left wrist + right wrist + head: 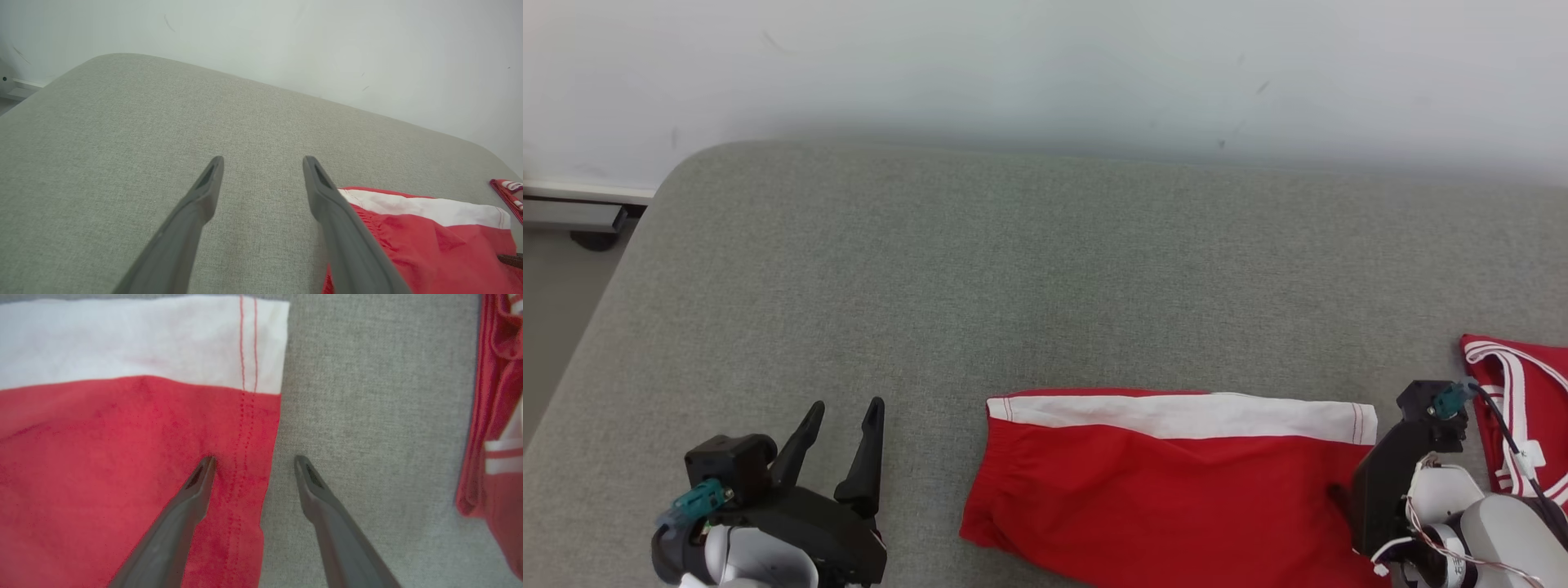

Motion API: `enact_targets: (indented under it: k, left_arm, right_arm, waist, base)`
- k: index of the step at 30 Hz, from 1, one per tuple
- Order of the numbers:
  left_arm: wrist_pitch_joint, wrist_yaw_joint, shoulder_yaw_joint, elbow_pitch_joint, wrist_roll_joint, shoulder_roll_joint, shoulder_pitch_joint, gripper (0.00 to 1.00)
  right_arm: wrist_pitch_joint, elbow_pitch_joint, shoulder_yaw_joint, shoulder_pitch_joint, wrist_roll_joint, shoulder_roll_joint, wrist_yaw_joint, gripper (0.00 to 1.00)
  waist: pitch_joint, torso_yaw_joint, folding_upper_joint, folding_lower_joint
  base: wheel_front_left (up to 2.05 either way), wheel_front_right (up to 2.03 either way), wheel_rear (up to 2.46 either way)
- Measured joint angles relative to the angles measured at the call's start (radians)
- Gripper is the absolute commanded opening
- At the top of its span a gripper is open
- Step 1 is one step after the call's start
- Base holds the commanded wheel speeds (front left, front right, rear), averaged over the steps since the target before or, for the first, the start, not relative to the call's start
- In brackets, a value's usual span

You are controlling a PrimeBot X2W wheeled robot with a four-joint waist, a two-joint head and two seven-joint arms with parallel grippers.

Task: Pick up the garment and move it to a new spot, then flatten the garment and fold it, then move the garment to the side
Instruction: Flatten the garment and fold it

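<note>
Garment: red shorts (1160, 482) with a white side band, lying flat on the grey cloth-covered tabletop (1013, 269), near its front edge and right of centre. Waistband end toward the robot's left, leg hem toward its right.

Left tool (846, 404): fingers apart, nothing between them. It sits over bare tabletop, left of the waistband and apart from it. In the left wrist view the left tool (263, 159) points across the bare surface toward the wall (286, 36), with the shorts (429, 232) just beside its right finger.

Right tool (255, 459): fingers apart, straddling the leg hem. One finger is over red cloth (122, 457), the other over grey tabletop (367, 416). Cannot tell whether the tips touch.

Surroundings: a second red garment (1523, 408) with white stripes lies folded at the right edge, near the shorts' hem but apart from it, a strip of tabletop between. The right arm's wrist covers part of the hem corner in the head view. Floor (556, 327) shows past the tabletop's rounded left corner.
</note>
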Motion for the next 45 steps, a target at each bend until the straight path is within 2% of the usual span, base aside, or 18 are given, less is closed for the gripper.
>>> enact_targets:
  k: [7, 8, 10, 15, 23, 33, 37, 42, 45]
  left_arm:
    - [0.009, 0.000, 0.003, 0.002, 0.000, -0.005, -0.011, 1.00]
    - [0.009, 0.000, 0.004, 0.002, 0.001, -0.005, -0.011, 1.00]
    - [0.012, 0.000, 0.003, 0.003, 0.008, -0.005, -0.011, 1.00]
    - [0.012, 0.000, 0.004, 0.004, 0.017, -0.008, -0.011, 1.00]
    - [0.020, 0.000, 0.008, 0.008, 0.017, -0.007, -0.011, 1.00]
    - [0.021, 0.000, 0.018, 0.020, 0.017, -0.005, -0.008, 1.00]
    - [0.021, 0.000, 0.017, 0.019, 0.016, -0.004, 0.002, 1.00]
    - [0.023, 0.000, -0.001, 0.023, 0.016, -0.007, 0.014, 1.00]
    - [0.030, -0.005, -0.006, 0.022, 0.016, -0.009, 0.014, 1.00]
  right_arm:
    - [0.011, 0.024, -0.002, -0.040, -0.005, 0.008, -0.009, 1.00]
    - [0.016, 0.026, -0.002, -0.048, -0.005, 0.010, -0.009, 0.88]
    - [0.017, 0.031, -0.002, -0.057, -0.005, 0.016, -0.009, 0.49]
    - [0.021, 0.042, -0.002, -0.065, -0.005, 0.026, -0.009, 0.00]
    - [0.021, 0.039, -0.028, -0.062, -0.003, 0.014, -0.009, 0.00]
    - [0.031, -0.006, -0.126, -0.010, -0.003, -0.103, -0.018, 0.00]
    - [0.057, -0.057, -0.112, -0.002, -0.001, -0.103, -0.016, 0.00]
    - [0.102, -0.133, -0.048, 0.000, 0.018, -0.077, 0.033, 0.00]
    - [0.116, -0.165, -0.019, -0.003, 0.018, -0.063, 0.047, 0.00]
  waist:
    - [0.016, 0.020, 0.0000, -0.0001]
    - [0.017, 0.022, 0.0000, -0.0001]
    - [0.018, 0.025, 0.0001, -0.0001]
    - [0.020, 0.029, 0.0000, -0.0001]
    - [0.017, 0.025, 0.0001, 0.0000]
    - [-0.007, 0.004, 0.0000, 0.0000]
    - [-0.019, -0.006, 0.0001, 0.0000]
    - [-0.032, -0.016, 0.0001, 0.0000]
    - [-0.036, -0.016, 0.0000, -0.0001]
  base:
    - [0.00, 0.00, 0.00]
    - [0.00, 0.00, 0.00]
    - [0.00, 0.00, 0.00]
    - [0.00, 0.00, 0.00]
    - [0.00, 0.00, 0.00]
    - [0.00, 0.00, 0.00]
    - [0.00, 0.00, 0.00]
    - [0.00, 0.00, 0.00]
    - [0.00, 0.00, 0.00]
